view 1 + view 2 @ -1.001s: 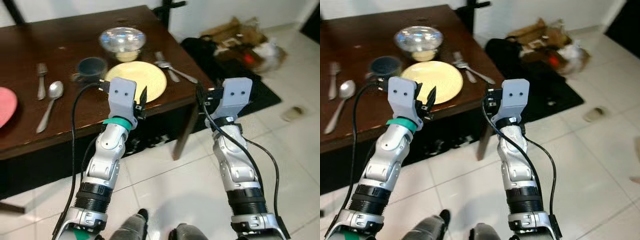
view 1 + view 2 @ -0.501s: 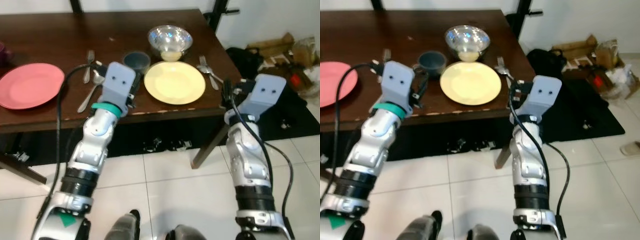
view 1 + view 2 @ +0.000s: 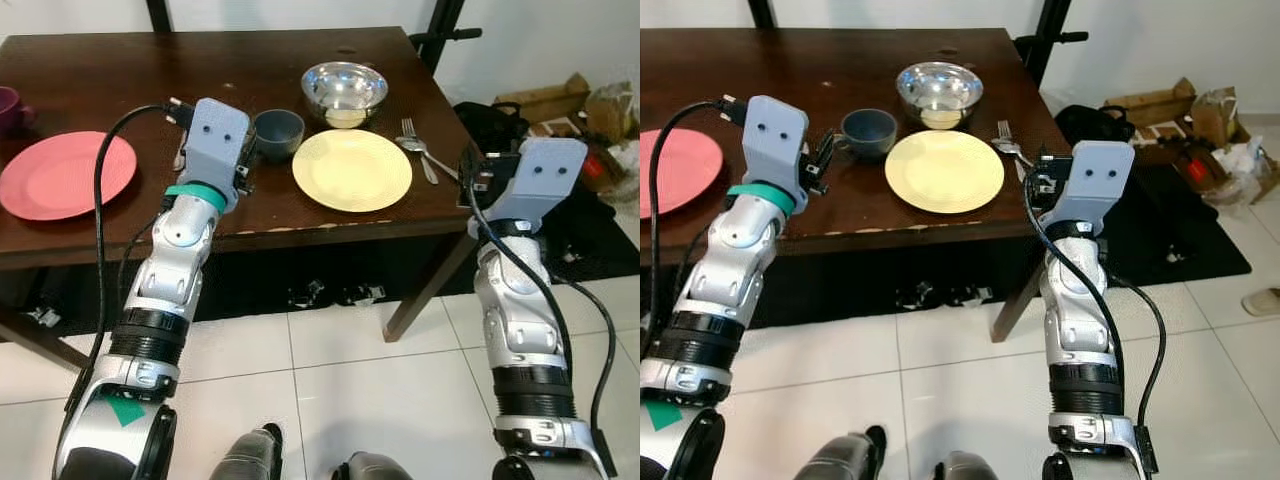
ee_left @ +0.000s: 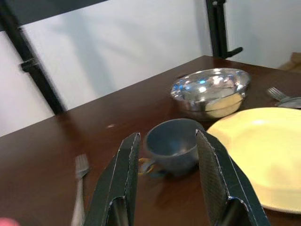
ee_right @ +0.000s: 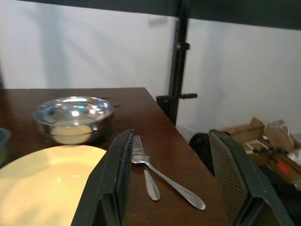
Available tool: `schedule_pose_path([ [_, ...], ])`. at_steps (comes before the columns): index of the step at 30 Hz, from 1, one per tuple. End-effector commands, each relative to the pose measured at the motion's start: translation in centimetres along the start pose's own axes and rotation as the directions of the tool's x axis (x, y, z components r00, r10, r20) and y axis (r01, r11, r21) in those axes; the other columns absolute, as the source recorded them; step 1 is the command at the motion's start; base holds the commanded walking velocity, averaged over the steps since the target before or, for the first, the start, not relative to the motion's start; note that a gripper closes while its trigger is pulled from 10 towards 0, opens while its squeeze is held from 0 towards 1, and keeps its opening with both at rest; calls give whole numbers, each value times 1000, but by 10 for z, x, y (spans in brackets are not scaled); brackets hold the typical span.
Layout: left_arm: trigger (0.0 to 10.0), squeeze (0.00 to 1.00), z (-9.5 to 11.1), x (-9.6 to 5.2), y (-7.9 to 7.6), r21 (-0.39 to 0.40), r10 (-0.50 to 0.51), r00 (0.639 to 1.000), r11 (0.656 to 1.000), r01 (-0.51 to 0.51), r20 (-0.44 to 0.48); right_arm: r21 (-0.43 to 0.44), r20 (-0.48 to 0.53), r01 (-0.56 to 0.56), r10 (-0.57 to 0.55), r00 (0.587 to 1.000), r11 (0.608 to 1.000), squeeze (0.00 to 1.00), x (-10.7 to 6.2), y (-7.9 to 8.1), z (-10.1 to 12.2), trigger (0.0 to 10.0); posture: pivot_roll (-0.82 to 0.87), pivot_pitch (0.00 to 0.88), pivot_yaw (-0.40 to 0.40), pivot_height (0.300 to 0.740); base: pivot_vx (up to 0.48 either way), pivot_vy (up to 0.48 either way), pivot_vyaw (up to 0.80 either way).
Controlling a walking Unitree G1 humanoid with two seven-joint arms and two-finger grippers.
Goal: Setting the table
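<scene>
Bowl [image 3: 345,90] is empty; cup [image 3: 278,132] beside plate [image 3: 351,169].

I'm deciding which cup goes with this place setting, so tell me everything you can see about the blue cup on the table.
The blue cup is a small, dark grey-blue mug, glazed like ceramic, with a loop handle. It stands upright and looks empty on the dark wooden table, beside the yellow plate and in front of the metal bowl, apart from both. The left pincer, fingers open, hovers in line with it without touching.
</scene>
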State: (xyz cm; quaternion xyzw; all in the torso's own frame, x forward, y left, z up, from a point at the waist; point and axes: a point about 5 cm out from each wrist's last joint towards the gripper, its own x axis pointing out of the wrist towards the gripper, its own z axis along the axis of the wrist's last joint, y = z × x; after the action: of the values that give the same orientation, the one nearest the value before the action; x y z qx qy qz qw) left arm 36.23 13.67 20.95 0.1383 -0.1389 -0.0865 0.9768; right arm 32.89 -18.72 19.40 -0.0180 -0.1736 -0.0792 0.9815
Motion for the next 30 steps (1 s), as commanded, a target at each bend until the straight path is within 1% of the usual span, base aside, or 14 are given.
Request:
schedule_pose_path([
  [1,10000,0,5,1,-7,-1,-39,999,999,40,32,16,-8,31,-31,999,999,0,-1,-4,-2,10000,-2,0,33,740,472,0,0],
  [7,10000,0,10,2,-10,-9,-61,996,998,62,63,15,-10,34,-34,999,999,0,-1,-4,-3,10000,-1,0,31,740,474,0,0],
  [18,10000,0,15,1,-16,11,-90,990,996,90,105,17,-19,32,-32,999,999,0,-2,-2,-5,10000,-1,0,31,740,480,0,0],
  [20,10000,0,15,0,-16,13,-92,990,996,92,106,17,-20,31,-31,999,999,0,-3,-2,-6,10000,-1,0,31,740,296,0,0],
  [25,10000,0,16,0,-17,13,-94,990,996,94,106,16,-25,28,-27,999,999,0,-3,-1,-7,10000,-1,0,31,740,0,0,0],
  [30,10000,0,17,-3,-12,13,-118,988,993,117,99,15,-25,26,-26,999,1000,0,-3,-1,-7,10000,-1,0,33,740,0,0,0],
])
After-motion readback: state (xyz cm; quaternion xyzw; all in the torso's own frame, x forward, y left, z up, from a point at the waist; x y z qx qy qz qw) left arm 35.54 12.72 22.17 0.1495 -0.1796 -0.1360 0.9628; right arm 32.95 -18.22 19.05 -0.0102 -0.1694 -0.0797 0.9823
